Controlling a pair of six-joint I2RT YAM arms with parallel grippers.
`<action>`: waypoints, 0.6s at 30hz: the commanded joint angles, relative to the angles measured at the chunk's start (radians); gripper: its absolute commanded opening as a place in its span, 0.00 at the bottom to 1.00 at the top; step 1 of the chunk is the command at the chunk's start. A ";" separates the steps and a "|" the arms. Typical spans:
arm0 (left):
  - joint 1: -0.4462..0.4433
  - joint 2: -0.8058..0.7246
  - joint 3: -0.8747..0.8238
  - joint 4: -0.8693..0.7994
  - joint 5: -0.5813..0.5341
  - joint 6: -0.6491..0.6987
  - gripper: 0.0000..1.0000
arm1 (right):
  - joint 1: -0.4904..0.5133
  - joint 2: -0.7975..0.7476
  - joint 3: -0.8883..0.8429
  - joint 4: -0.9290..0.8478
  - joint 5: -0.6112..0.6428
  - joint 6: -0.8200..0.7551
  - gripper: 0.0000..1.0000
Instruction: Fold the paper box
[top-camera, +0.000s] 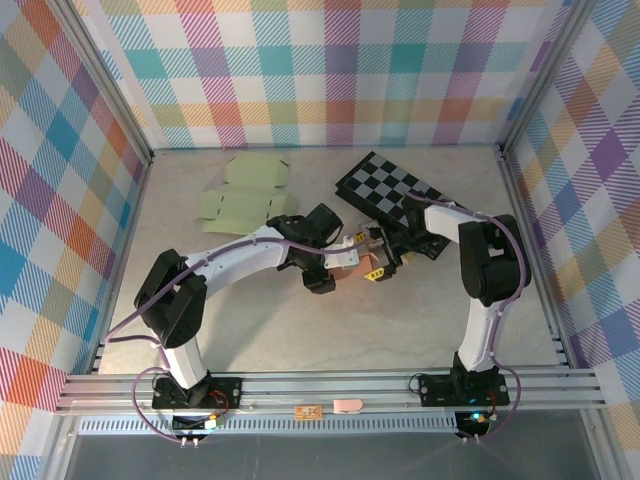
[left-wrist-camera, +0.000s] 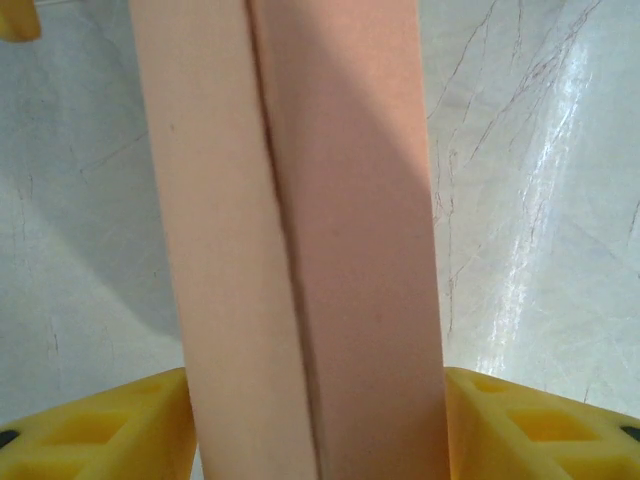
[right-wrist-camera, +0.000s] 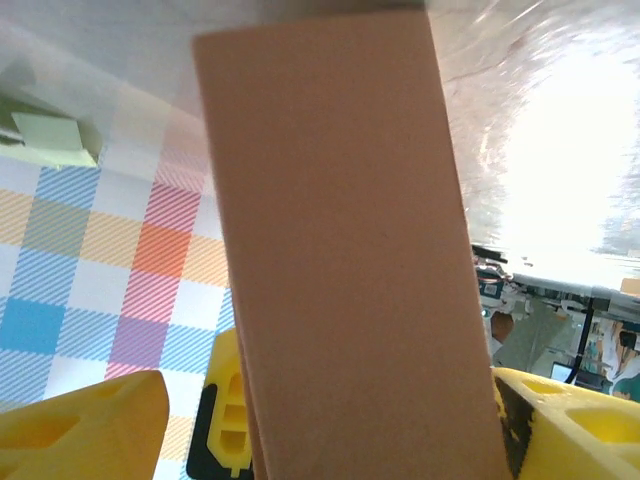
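The paper box (top-camera: 352, 268) is a salmon-pink folded sleeve held above the table's middle, between both arms. In the left wrist view the box (left-wrist-camera: 300, 240) runs upright with a seam down its face, and my left gripper (left-wrist-camera: 315, 425) is closing on it, a yellow finger (left-wrist-camera: 90, 430) on each side. In the right wrist view the box (right-wrist-camera: 340, 260) stands between the jaws of my right gripper (right-wrist-camera: 330, 430). Its right finger (right-wrist-camera: 575, 425) is at the box's edge. Its left finger (right-wrist-camera: 85, 430) stands clear of the box with a gap. Overhead, the left gripper (top-camera: 333, 262) and the right gripper (top-camera: 380, 262) face each other.
Flat pale-green box blanks (top-camera: 245, 198) lie at the back left of the table. A black-and-white checkered sheet (top-camera: 385, 183) lies at the back, just behind the right arm's wrist. Plaid walls close in three sides.
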 joint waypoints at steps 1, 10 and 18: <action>-0.008 0.028 0.038 -0.047 0.011 -0.020 0.61 | -0.013 -0.066 0.039 -0.078 0.048 -0.043 0.83; 0.016 0.086 0.097 -0.052 0.017 -0.057 0.53 | -0.015 -0.064 0.062 -0.007 0.080 0.034 0.67; 0.067 0.112 0.135 -0.070 0.084 -0.063 0.51 | -0.019 -0.094 0.168 -0.078 0.181 -0.005 0.69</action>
